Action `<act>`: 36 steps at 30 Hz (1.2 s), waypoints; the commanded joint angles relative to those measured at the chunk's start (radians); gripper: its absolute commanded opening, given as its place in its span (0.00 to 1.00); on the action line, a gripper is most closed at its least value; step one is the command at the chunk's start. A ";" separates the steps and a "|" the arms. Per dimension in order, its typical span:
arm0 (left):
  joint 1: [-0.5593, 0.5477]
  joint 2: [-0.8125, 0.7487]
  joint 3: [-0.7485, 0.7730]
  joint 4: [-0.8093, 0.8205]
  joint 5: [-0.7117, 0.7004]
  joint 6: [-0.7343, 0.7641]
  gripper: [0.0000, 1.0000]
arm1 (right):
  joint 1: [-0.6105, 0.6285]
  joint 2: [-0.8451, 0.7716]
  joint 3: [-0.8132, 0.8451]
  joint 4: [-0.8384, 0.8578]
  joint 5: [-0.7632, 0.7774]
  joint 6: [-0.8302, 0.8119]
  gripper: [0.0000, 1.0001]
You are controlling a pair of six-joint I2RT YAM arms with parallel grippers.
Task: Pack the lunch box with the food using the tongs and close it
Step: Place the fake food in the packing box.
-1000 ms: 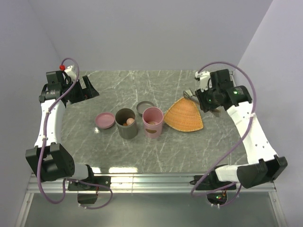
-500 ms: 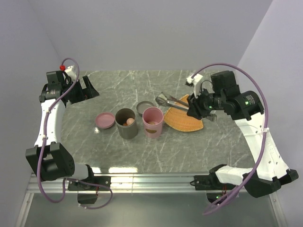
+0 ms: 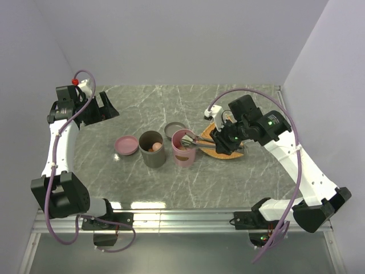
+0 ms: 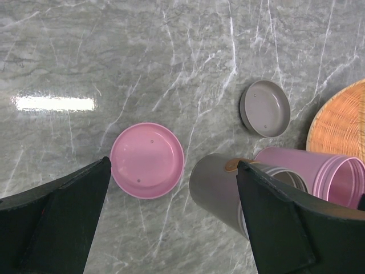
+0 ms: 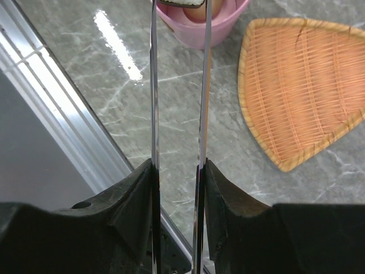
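Since a second back the right arm has swung from the right edge of the woven tray, across it, leftward to mid-table; left arm unchanged. Right gripper [image 5: 178, 165] clamped on the tongs [image 5: 204, 91], blades squeezed near parallel. Long axis runs straight up the wrist frame away from the fingers; in the top view it lies right-to-left, tips pointing left. At the tips, top edge of the wrist frame, a small pale dark-rimmed food piece [image 5: 181, 2] is pinched over the mouth of the pink container [image 5: 225, 25], a peach ball [image 5: 197, 12] already inside; depth above the rim cannot be told. Judgement: the drop lies straight below the tips, and the rim just beside the blades is the only thing to foul. Tray sits right of the container, apart. Farther left in the top view: grey container [image 3: 151, 151] just beside the pink one, grey lid [image 3: 174, 129] behind, pink lid [image 3: 126, 145] beyond. Left gripper [image 3: 102, 108] upper left, jaws wide, holding nothing, well apart, so the right arm is nearer
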 commanded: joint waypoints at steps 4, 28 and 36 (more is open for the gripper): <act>0.004 -0.011 0.024 0.004 -0.007 0.011 0.99 | 0.016 -0.003 -0.040 0.107 0.040 0.016 0.35; 0.006 -0.014 0.021 0.010 -0.008 0.007 0.99 | -0.016 0.000 0.001 0.135 0.083 0.054 0.48; 0.006 -0.005 0.022 0.017 0.007 0.003 0.99 | -0.405 0.029 0.049 0.146 0.044 0.063 0.47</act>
